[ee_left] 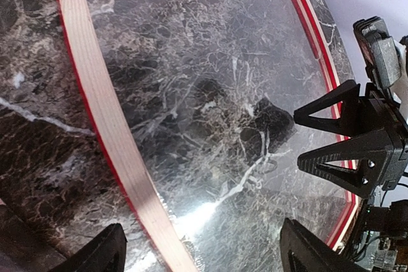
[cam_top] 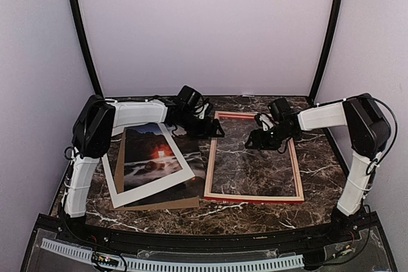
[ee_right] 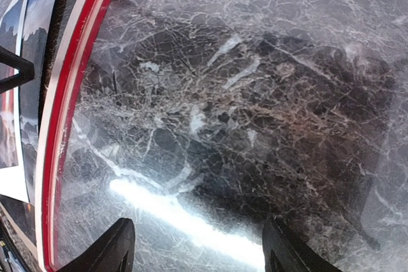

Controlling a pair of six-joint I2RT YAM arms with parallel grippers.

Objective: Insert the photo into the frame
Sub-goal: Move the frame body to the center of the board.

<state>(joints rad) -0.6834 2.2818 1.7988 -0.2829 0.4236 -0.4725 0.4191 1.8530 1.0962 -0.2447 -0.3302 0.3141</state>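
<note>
The frame lies flat on the marble table right of centre, pale wood side up with red showing at its edges, and marble shows through its glossy pane. The photo, dark with a red-orange glow, lies flat to the left of the frame. My left gripper is open and empty, hovering at the frame's far left corner. In the left wrist view the gripper straddles the frame's pale rail. My right gripper is open and empty above the pane's far part. The right wrist view shows glare under it.
The photo rests under a white window mat and lies on a brown backing board. The two grippers are close together over the frame's far end. The right gripper shows in the left wrist view. The red rail and photo edge show at the left of the right wrist view.
</note>
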